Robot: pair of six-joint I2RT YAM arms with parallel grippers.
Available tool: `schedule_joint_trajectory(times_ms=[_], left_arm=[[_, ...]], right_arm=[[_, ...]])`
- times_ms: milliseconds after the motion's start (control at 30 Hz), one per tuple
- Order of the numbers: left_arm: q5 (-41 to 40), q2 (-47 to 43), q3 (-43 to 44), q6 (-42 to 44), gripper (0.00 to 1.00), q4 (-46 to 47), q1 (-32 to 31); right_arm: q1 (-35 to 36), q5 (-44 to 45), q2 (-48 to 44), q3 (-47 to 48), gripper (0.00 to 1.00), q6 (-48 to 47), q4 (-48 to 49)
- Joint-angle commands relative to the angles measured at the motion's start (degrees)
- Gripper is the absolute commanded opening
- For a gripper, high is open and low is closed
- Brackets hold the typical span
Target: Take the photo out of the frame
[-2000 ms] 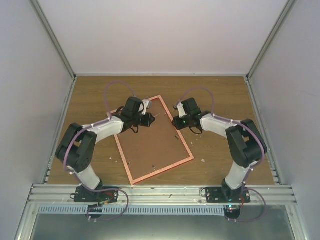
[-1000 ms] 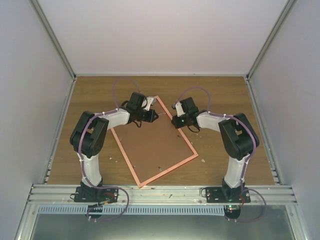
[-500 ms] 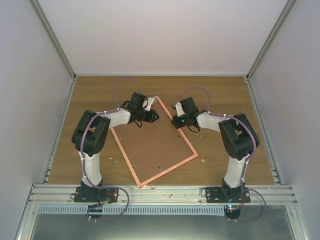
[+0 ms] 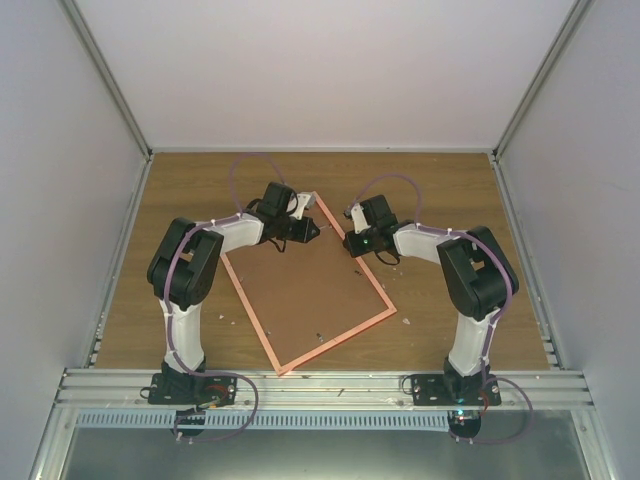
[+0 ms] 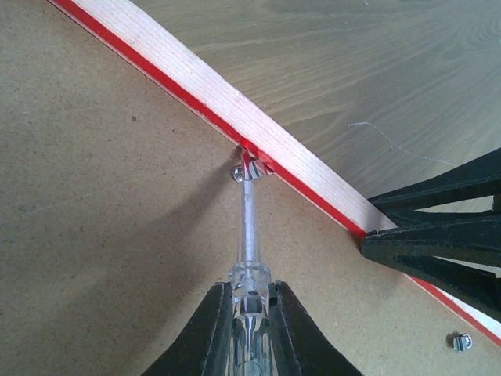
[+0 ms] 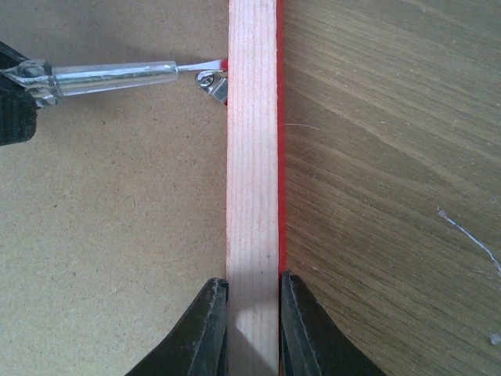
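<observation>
While the frame [image 4: 338, 341] lies face down on the table [image 4: 450, 190] with its brown backboard [image 4: 305, 285] up, both arms work at its far right rail.

Left gripper [image 5: 248, 294]: jaws narrow, clamped on a clear-handled tool [image 5: 247, 235]. The tip is set against a small metal tab [image 5: 252, 164] where board meets rail.

Right gripper [image 6: 253, 288]: jaws narrow, pinching the bare wood rail just along from the tab, one finger on the board side, one on the table side.

The photo is not visible. I judge it sits under the backboard, inside the frame.

Risks as I see them:
1. The tool tip skids off the tab. Cause: slender tip, tiny tab, push angled low along the board. It would jab the rail or gouge the board.
2. The tool twists or slides in the jaws. Cause: smooth round handle gripped near its end, so any side load from the tab levers it.
3. The frame pivots on the table. Cause: only one pinch point on a thin rail. A hard push from the left arm could swing the near end.
4. The tip dives under the board edge and creases the print. Cause: too steep an angle.
5. A second metal fitting [image 5: 460, 341] shows further along the rail. Lifting the board with that one unturned would bend it.
</observation>
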Motion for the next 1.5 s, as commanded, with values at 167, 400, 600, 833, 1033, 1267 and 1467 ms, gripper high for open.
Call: schedule_joint_trajectory(times_ms=[167,400,600,833,1033,1267,1467], left_arm=[[0.8,-0.3,-0.2,2.1,0.00,-2.5,-1.2],[1.1,-2.2,-2.4,3.7,0.00,-3.5,-1.4],[0.6,-2.3,-2.0,4.9,0.00,-5.8,-1.6],[-1.2,-3.8,-2.2,4.2,0.00,-7.0,-1.6],[-0.8,-6.5,-4.0,3.5,0.00,-5.6,-1.6],[-1.8,-9.0,-5.1,1.8,0.00,-4.6,-1.6],[-1.8,-14.3,-9.2,-1.3,0.00,-1.5,-1.6]], right_arm=[[-0.1,-1.3,-1.2,-1.3,0.04,-1.1,-2.2],[-0.1,-1.1,-1.3,-1.4,0.04,-1.2,-2.1],[-0.1,-1.0,-1.6,-1.3,0.04,-1.3,-2.3],[-0.2,-0.5,-2.0,-1.4,0.04,-1.1,-2.5],[-0.1,0.0,-2.2,-1.6,0.04,-1.0,-2.4],[-0.1,0.8,-3.1,-2.3,0.04,-0.4,-2.4],[-1.2,1.3,-3.9,-3.3,0.01,1.5,-2.0]])
